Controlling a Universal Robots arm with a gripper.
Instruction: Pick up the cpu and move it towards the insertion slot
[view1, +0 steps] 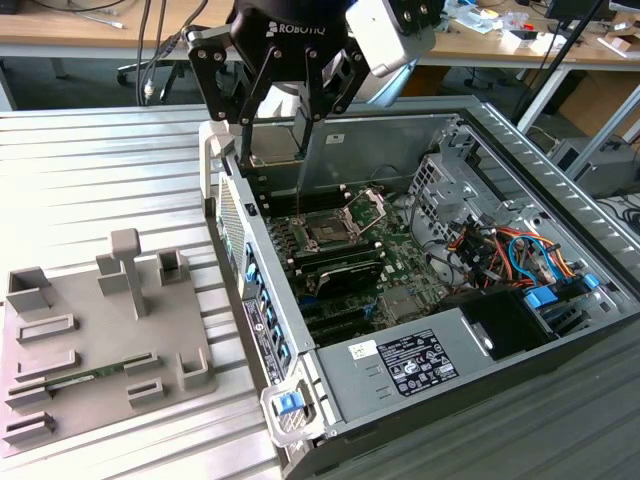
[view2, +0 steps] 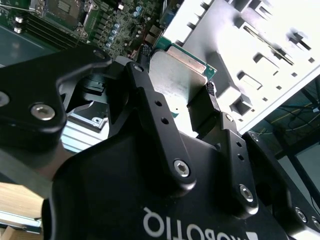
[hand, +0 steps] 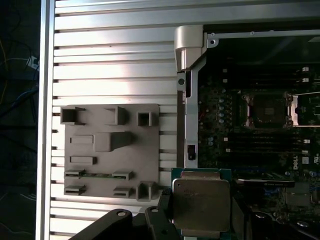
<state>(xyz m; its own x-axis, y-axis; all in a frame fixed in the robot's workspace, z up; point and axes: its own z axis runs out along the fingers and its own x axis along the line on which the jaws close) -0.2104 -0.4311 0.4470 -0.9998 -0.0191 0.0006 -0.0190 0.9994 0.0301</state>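
Since the claw (view2: 177, 72) is pinching the chip (hand: 201, 202) by two opposite edges, with the silvery top turned to both wrist views, the pick-up is judged complete. The chip hangs clear of the grey tray (view1: 100, 330) and of the ribbed surface (view1: 90, 170). In the exterior view the claw stands above the edge of the open computer case (view1: 255, 300). From the claw, the socket (view1: 328, 228) lies at roughly 5 o'clock and the tray at about 7 o'clock. The socket's bracket (view1: 365, 205) appears swung open, and the seat looks dark and unoccupied. Outstanding: the travel across the board. Chip and socket are well apart, so the move is judged only partly done.
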